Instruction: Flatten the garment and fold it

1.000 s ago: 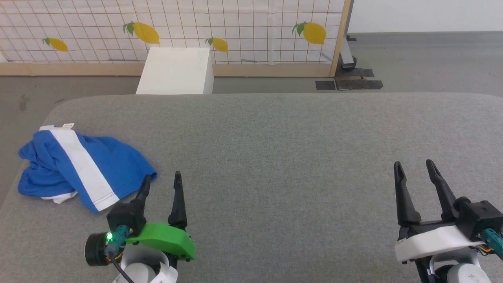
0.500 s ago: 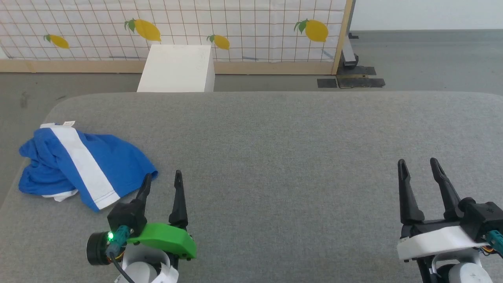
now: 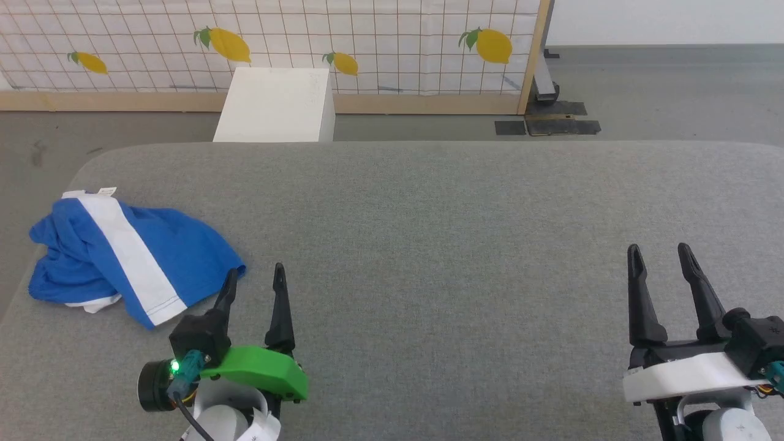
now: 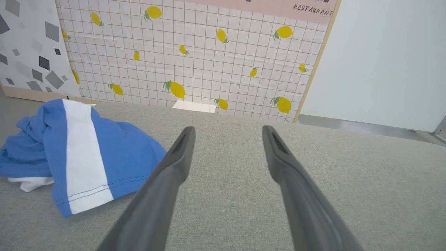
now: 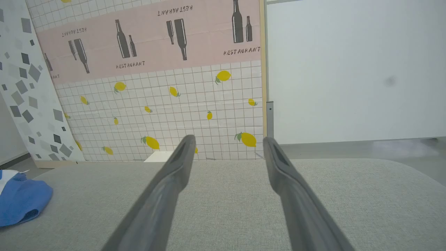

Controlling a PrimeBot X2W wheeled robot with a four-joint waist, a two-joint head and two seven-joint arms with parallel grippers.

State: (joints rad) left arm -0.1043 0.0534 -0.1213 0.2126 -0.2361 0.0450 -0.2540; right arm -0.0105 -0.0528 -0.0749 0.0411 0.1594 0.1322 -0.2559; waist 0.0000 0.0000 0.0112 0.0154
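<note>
The blue shorts point(image 3: 131, 257) lie in a crumpled heap on the grey table point(image 3: 429, 245), far over at the 9 o'clock side and close to its edge. One wide white stripe point(image 3: 131, 260) runs across them from about 11 o'clock to 5 o'clock, and a small white tag point(image 3: 106, 192) sticks out at the top. The cloth is bunched and doubled over, so nothing is flat yet; the job looks to be at its very start.

The left gripper point(image 3: 255, 270) hangs well above the table with its two dark fingers spread wide and nothing between them. The shorts sit at about 10 o'clock from it, just beside its left fingertip; that tip does not touch the hem. It is likely spread like this so it can slide over an edge of cloth and pinch it.

The right gripper point(image 3: 658, 247) is well apart from the shorts, off at 3 o'clock, also spread wide and holding nothing – probably waiting until there is a second corner to take. A white box point(image 3: 275, 104) stands on the floor beyond the table at 12 o'clock.
</note>
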